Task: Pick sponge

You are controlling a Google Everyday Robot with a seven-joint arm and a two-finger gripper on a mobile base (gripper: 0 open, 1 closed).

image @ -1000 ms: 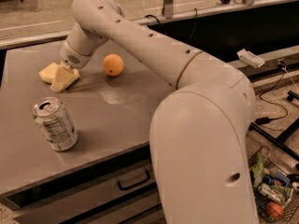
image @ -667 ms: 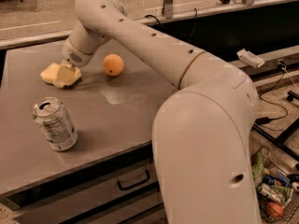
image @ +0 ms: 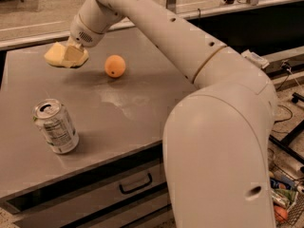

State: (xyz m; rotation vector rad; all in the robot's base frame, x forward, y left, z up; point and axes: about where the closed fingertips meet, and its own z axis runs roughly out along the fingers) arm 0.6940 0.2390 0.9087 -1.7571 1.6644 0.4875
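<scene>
The sponge (image: 53,56) is a pale yellow foam block, held in the air above the far left part of the grey table (image: 142,99). My gripper (image: 74,54) reaches down from the white arm and is shut on the sponge's right side. Its pale yellow fingers blend with the foam. The sponge hangs clear of the table top, and its shadow lies on the surface below. The round orange (image: 115,66) sits on the table just right of the sponge.
A silver drink can (image: 55,126) stands upright at the front left of the table. A drawer with a black handle (image: 135,184) sits below the table's front edge. My arm's large white body fills the right foreground. Cables and clutter (image: 285,198) lie on the floor at right.
The gripper has lifted with the sponge in it; the sponge was resting on the table and now hangs above it. The orange and the can have not moved.
</scene>
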